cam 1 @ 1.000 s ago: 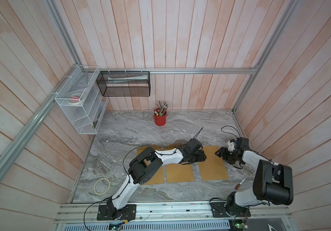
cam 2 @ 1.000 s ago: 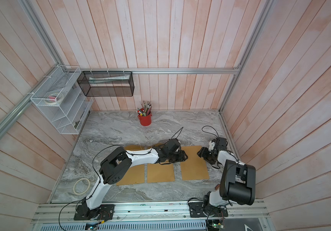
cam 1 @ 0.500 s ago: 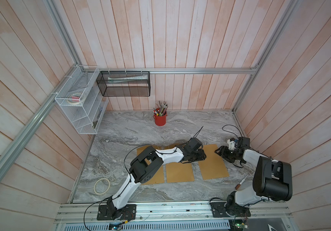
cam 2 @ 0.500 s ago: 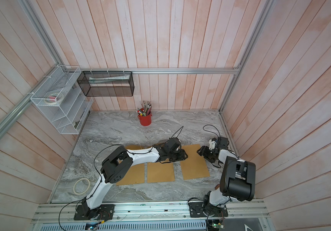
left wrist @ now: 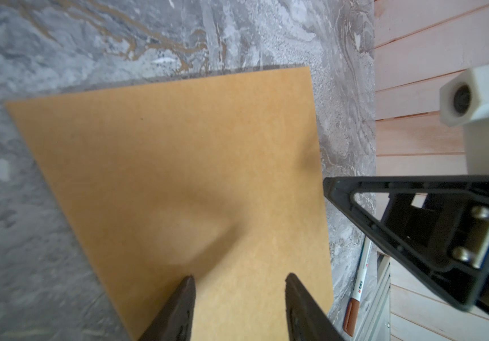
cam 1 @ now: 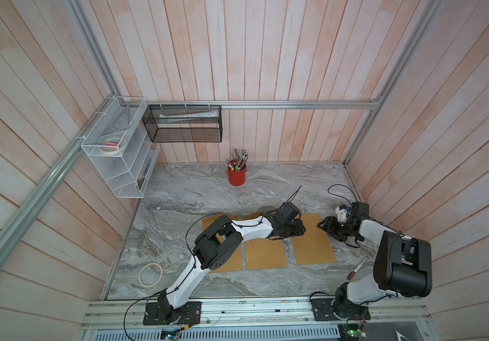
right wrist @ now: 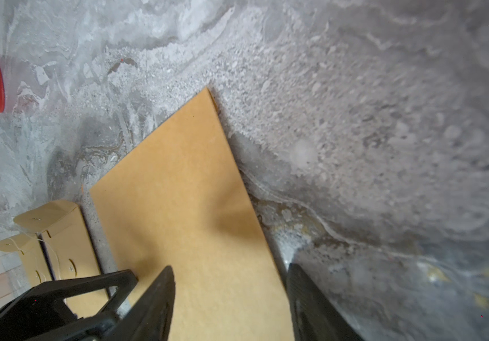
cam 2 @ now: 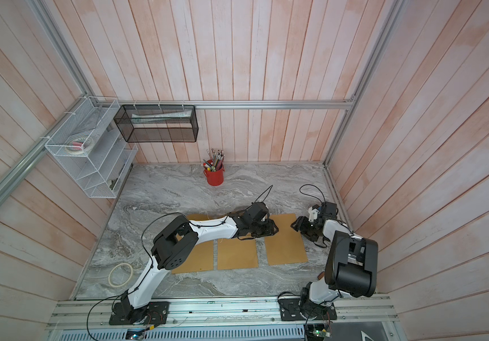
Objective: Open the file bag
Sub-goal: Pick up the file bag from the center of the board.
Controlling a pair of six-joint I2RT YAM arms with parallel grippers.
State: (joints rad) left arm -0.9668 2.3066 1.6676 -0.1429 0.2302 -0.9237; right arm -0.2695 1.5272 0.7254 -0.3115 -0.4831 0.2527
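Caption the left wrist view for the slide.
Left gripper, jaws open, over a brown file bag lying flat on the marble table.

Left arm [cam 1: 252, 230]: elbow raised, forearm stretched low and level. Left hand [cam 1: 300, 229] is over the file bag [cam 1: 314, 248] at its side nearest that arm, jaws apart and empty. Right arm [cam 1: 370, 233]: folded back. Right hand [cam 1: 322, 226] is at the bag's opposite side, jaws apart, straddling that edge.

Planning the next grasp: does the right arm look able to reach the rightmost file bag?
Probably yes: the right gripper, open, hangs at the edge of the rightmost file bag with nothing between; the left gripper is over its opposite side.
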